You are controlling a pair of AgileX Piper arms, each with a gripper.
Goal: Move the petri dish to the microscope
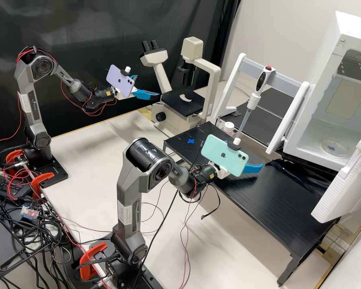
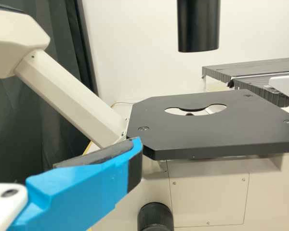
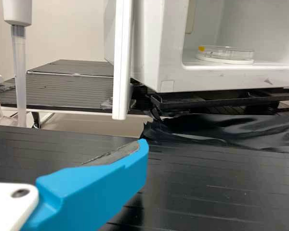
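Note:
Inside the open white chamber (image 1: 323, 124), the clear petri dish (image 1: 333, 145) lies at the right; in the right wrist view the dish (image 3: 227, 52) rests on a white round base. My right gripper (image 1: 252, 167) is over the black rack, short of the chamber, open and holding nothing; its finger shows in the right wrist view, gripper (image 3: 139, 147). The microscope (image 1: 204, 64) stands at the back with a bare black stage (image 1: 176, 103). Beside this stage (image 2: 197, 134), my left gripper (image 1: 149, 86) is open; the left wrist view shows one finger of this gripper (image 2: 135, 147).
A pipette (image 1: 257, 90) hangs on a white stand behind the black rack (image 1: 260, 196). The chamber's door (image 1: 345, 180) is swung out over the rack's right end. A white-capped bottle (image 1: 228, 127) stands near the pipette tip. Cables hang below my right wrist.

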